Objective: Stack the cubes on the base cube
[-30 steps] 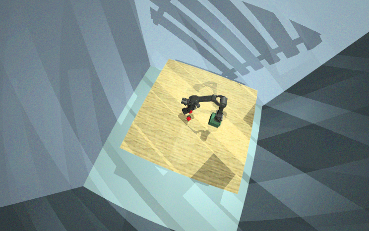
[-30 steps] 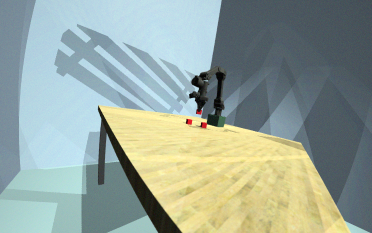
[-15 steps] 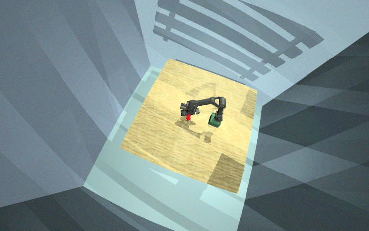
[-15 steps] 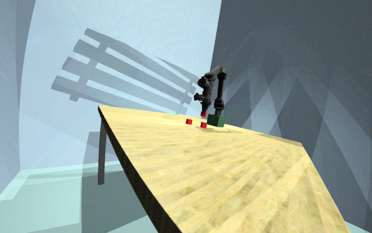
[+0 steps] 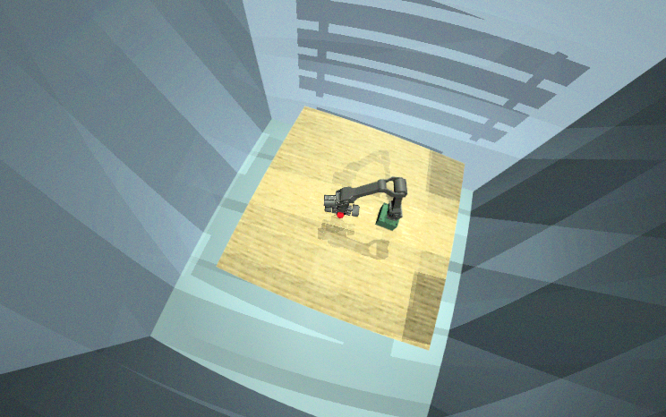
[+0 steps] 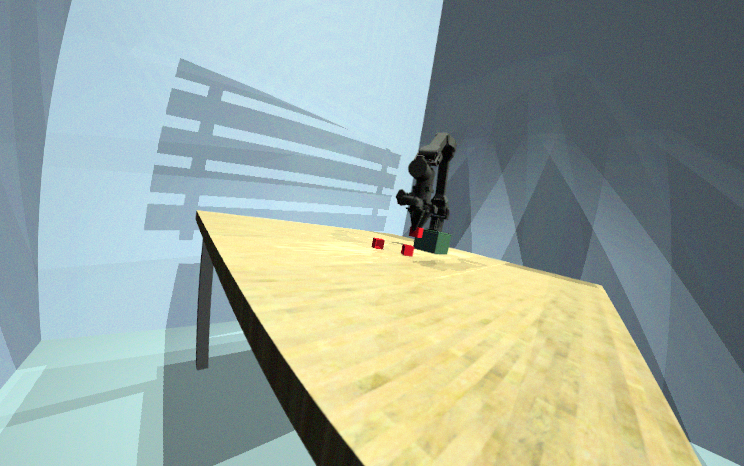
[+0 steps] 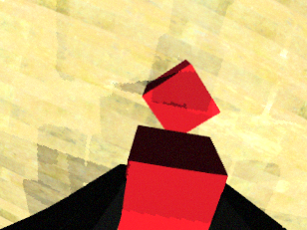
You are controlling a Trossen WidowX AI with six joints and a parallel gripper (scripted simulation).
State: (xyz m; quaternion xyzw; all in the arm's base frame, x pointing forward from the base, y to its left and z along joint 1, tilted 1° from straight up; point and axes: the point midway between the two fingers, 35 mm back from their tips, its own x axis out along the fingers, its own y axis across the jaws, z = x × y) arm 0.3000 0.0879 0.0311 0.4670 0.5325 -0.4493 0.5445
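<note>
We've got the gripper [image 7: 170,226] clamped on a red cube [image 7: 173,199], its two dark fingers pressing opposite side faces, so the cube sits level between them and its bottom stays free for setting down. In the wrist view a second red cube [image 7: 180,97] lies on the table at 12 o'clock from the held one, turned corner-on; we judge it the base or the other loose cube, can't tell which from here.

The exterior view shows two red cubes on the wood, one [image 6: 377,243] at about 9 o'clock of the other [image 6: 407,250], apart from each other, with the held cube [image 6: 418,232] raised above and just at 1 o'clock of the nearer one. Nothing is stacked yet (so the task is early, first placement pending). The arm [image 5: 373,189] is mounted on a green block [image 6: 433,241], at 3 o'clock of the cubes.

The surface is a pale wood-grain table [image 6: 439,356] with a dark edge and a thin leg [image 6: 203,307]. Patchy shadows cross it. The room has grey-blue walls, with a slatted shadow on the lit wall [image 6: 274,153], and a pale green floor [image 5: 294,358].
</note>
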